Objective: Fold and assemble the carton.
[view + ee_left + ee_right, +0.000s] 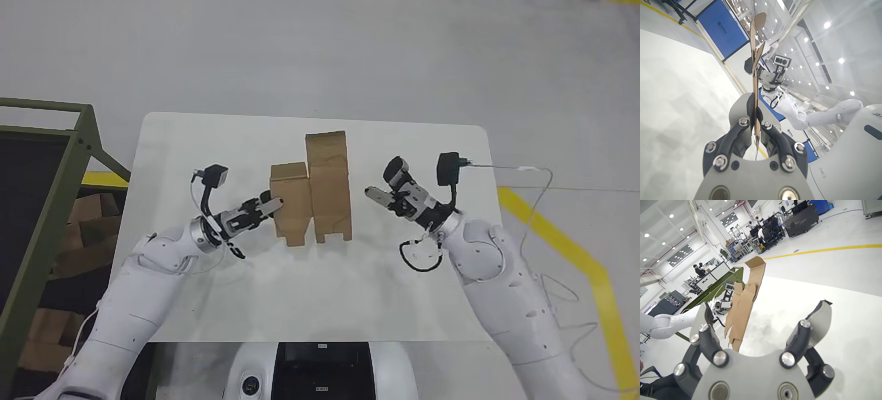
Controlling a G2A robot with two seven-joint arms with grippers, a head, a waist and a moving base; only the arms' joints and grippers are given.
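Pinching the carton (325, 185) by its edge, left gripper (271, 204) faces splayed right gripper (374, 195).

White lettering on blue panel (723, 32)

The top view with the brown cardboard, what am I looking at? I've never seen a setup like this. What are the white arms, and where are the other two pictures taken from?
This is a two-armed robot at a white table. The top view looks down from a camera above its arms. The other two pictures come from a camera on each wrist, looking out along that arm's tip. Between the arms is a flattened brown carton, not yet folded into a box. The left fingers are shut on one edge of the carton. The right fingers are open near the opposite edge and hold nothing.
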